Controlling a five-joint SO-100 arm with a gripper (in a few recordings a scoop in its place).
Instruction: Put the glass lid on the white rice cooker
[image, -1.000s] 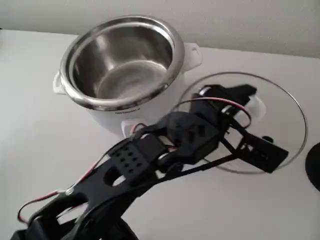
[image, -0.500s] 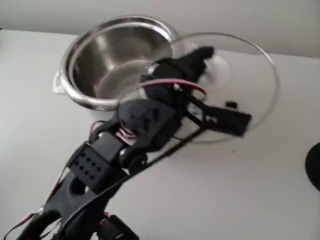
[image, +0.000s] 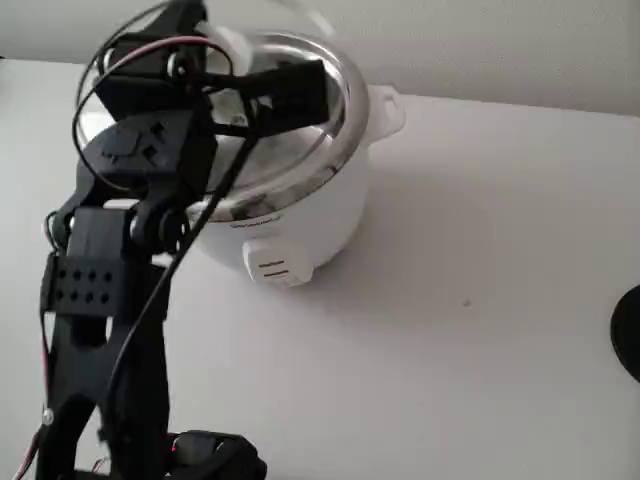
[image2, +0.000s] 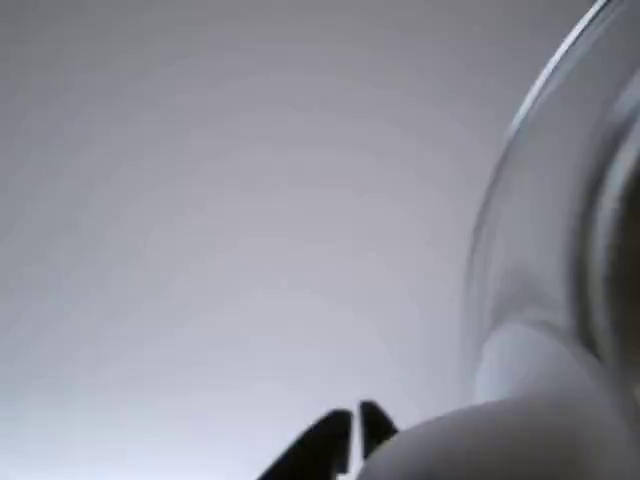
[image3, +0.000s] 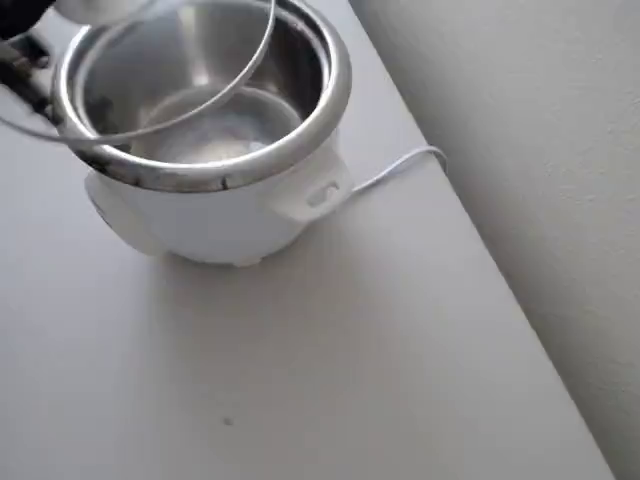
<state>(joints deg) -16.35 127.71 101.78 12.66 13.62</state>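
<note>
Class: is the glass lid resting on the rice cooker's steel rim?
No. In the overhead view, the glass lid hangs off-centre over the rice cooker; the gripper holds it tilted above the rim.

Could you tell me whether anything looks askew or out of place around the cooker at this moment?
Yes: the glass lid is not seated. Held by the gripper, it hangs tilted and offset over the white rice cooker, overhanging the steel rim on one side in the overhead view. Nothing looks spilled or damaged.
</note>
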